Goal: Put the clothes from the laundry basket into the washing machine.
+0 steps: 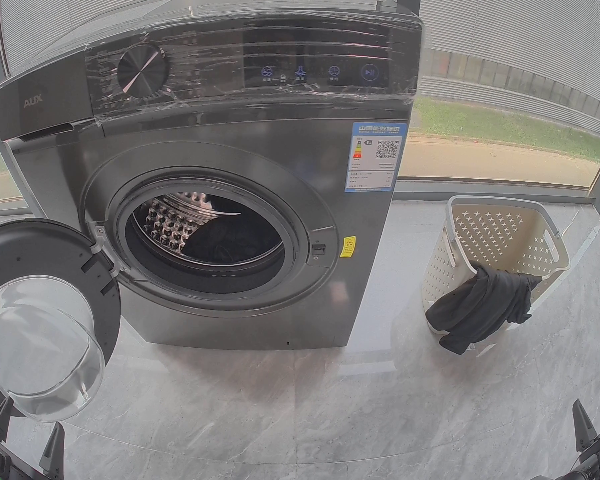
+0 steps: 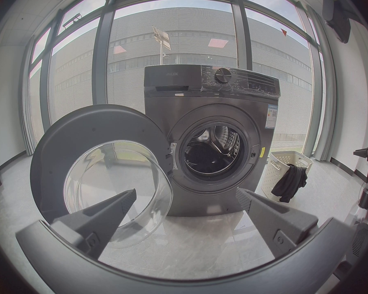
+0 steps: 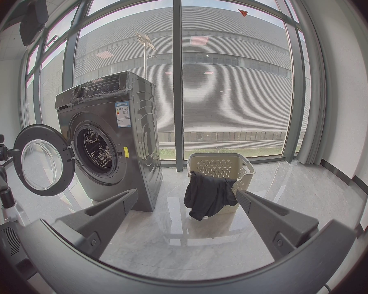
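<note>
Grey front-load washing machine point(image 1: 247, 155) w/ round door point(image 1: 40, 315) swung open, dark cloth point(image 1: 233, 238) in drum, cream perforated plastic laundry basket point(image 1: 500, 235) on floor just right of it, black garment point(image 1: 480, 305) draped over basket's front rim (half outside), left gripper point(image 2: 185, 192) & right gripper point(image 3: 186, 192) both released, low, well apart from clothes

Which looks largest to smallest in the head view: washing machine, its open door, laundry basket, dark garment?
1. washing machine
2. open door and laundry basket: alike, and the door is nearer the camera, so unranked
3. dark garment
</note>
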